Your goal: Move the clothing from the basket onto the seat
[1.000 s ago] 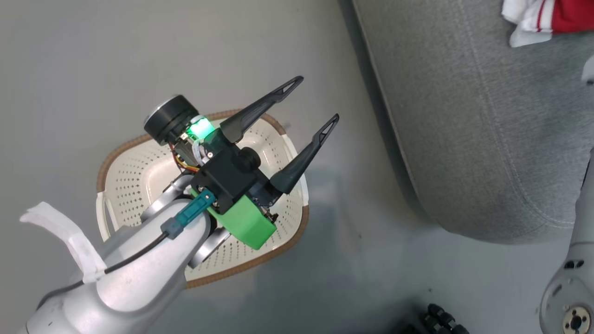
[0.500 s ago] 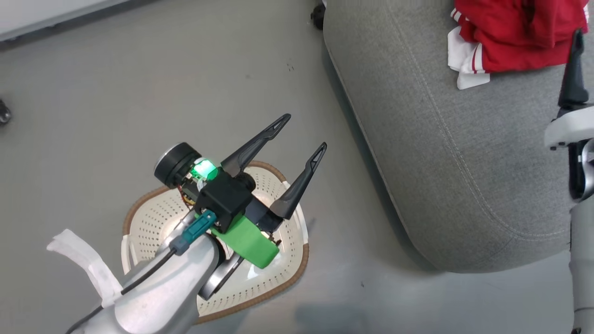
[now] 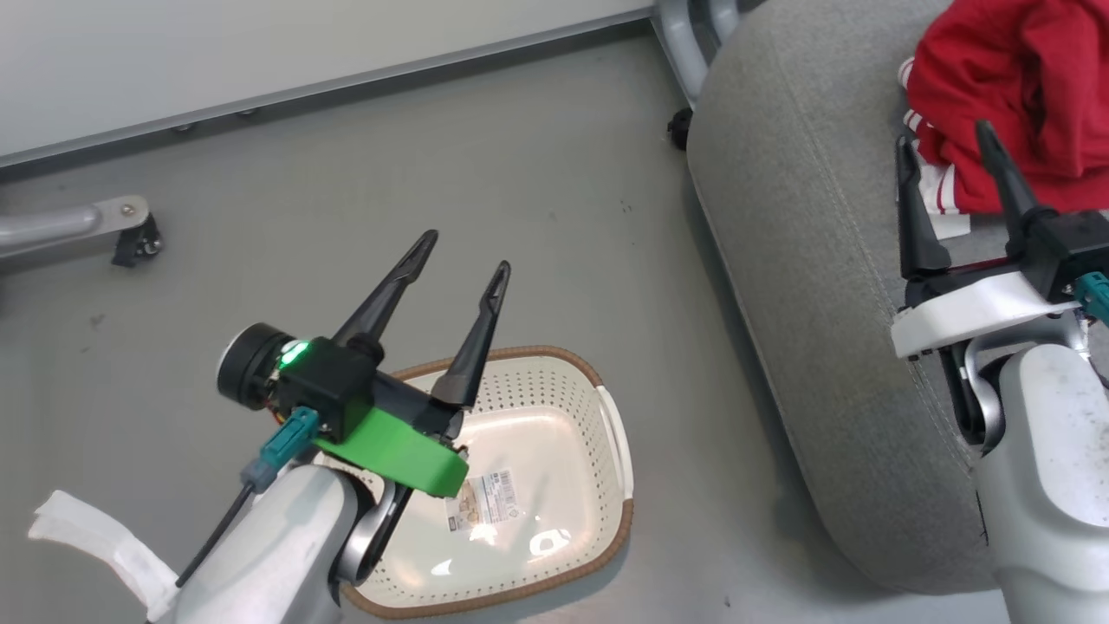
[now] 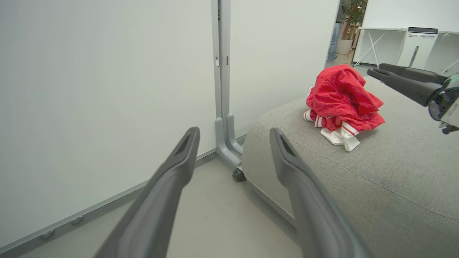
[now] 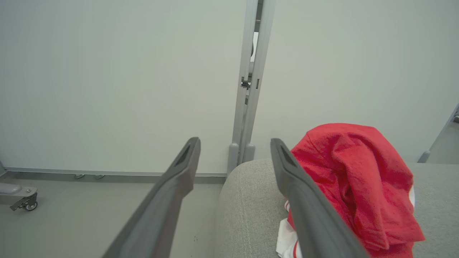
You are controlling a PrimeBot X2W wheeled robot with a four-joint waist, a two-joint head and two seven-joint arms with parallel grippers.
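The red clothing (image 3: 1014,95) with white striped trim lies bunched on the grey seat (image 3: 806,260), also visible as clothing (image 4: 342,100) in the left wrist view and clothing (image 5: 358,186) in the right wrist view. The cream basket (image 3: 554,485) with a brown rim stands on the floor left of the seat, holding just a label sticker. My left gripper (image 3: 463,251) hovers open above the basket's far left side, holding nothing. My right gripper (image 3: 944,143) is open over the seat, just in front of the clothing, fingers apart and free of the cloth.
A white partition wall (image 3: 260,52) with a grey rail runs along the back. A wheeled grey support foot (image 3: 78,230) rests on the floor at left, and a castor (image 3: 678,137) sits by the seat's far corner. Grey floor (image 3: 537,217) lies between basket and seat.
The head camera has tilted up and swung, so the wall and more clothing came into view. The right gripper has come into the picture over the seat. Both grippers stay open.
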